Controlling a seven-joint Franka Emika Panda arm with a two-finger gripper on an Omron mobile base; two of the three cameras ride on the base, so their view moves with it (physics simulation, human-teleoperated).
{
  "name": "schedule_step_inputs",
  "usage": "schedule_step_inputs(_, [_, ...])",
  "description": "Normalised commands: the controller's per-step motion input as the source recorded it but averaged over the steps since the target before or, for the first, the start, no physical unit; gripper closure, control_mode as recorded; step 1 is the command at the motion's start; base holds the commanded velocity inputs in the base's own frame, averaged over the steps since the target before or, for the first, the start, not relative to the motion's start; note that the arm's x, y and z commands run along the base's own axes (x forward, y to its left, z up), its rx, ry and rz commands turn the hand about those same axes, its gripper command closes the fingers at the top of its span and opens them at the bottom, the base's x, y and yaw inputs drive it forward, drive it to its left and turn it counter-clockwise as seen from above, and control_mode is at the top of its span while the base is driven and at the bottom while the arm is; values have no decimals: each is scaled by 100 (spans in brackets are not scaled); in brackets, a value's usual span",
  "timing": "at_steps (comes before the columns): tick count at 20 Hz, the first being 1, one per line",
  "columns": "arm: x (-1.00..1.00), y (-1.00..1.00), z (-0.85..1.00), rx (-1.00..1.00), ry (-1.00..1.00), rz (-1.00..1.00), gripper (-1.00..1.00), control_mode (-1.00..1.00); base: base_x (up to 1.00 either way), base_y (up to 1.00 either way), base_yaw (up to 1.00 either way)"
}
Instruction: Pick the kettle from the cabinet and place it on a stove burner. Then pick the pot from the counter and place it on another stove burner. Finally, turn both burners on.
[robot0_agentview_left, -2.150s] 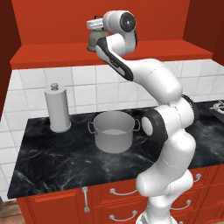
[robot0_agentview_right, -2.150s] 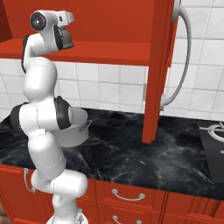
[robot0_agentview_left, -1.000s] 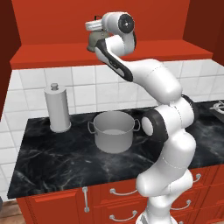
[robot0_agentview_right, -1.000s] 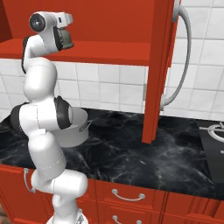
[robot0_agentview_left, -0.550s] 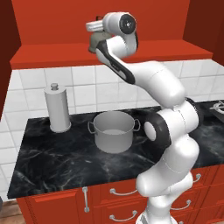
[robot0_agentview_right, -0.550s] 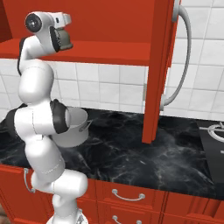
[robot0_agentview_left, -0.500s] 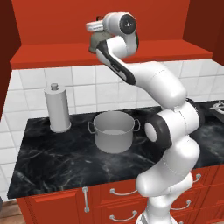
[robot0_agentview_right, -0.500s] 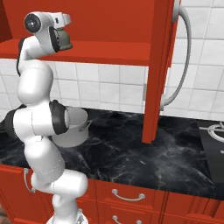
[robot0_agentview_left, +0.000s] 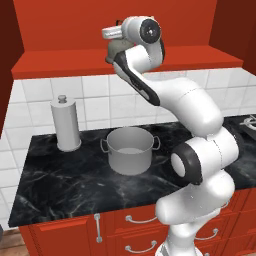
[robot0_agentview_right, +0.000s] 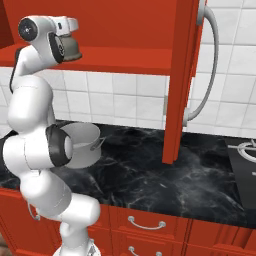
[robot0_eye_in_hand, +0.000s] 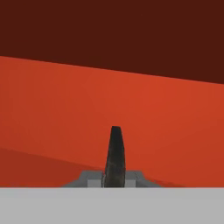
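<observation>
the gripper (robot0_eye_in_hand: 115, 162) is pressed narrow, the kettle's dark handle between its grey tips as one thin blade in the hand view, with plain red cabinet wall behind it. whether the tips are pinching the thin handle cannot be told from the pictures. in the left base view the white hand sits high up at the open cabinet (robot0_agentview_left: 60, 30), and the kettle (robot0_agentview_left: 116, 50) shows as a small dull grey-green body right under the hand, just above the red shelf edge and partly hidden by the wrist. in the right base view the kettle (robot0_agentview_right: 70, 48) sits directly under the hand too, near the front of the shelf, with the cabinet (robot0_agentview_right: 125, 22) open behind it.

below, the pot (robot0_agentview_left: 131, 149) stands upright on the counter (robot0_agentview_left: 65, 185), its two loop handles out to the sides, well apart from the kettle. in the right base view the pot (robot0_agentview_right: 86, 144) is half covered by the arm's elbow. a tall pale canister (robot0_agentview_left: 65, 124) stands on the counter to the left of the pot, near the tiled wall. red drawers (robot0_agentview_left: 140, 224) with silver handles run under the counter. a burner (robot0_agentview_right: 247, 150) peeks in at the right edge.
</observation>
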Motion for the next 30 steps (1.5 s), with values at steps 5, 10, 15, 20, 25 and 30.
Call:
schedule_step_inputs(5, [-46,-17,0,0,0,-5,100,-100,0,0,0])
schedule_step_inputs(10, [-50,-20,0,0,0,-8,100,-100,0,0,0])
schedule_step_inputs(15, [-49,-23,0,0,0,-11,100,-100,0,0,0])
schedule_step_inputs(20, [-47,-24,0,1,0,-13,100,-100,0,0,0])
schedule_step_inputs(25, [-46,-24,0,1,0,-14,100,-100,0,0,0])
schedule_step_inputs(30, [-44,-27,0,2,0,-15,100,-100,0,0,0])
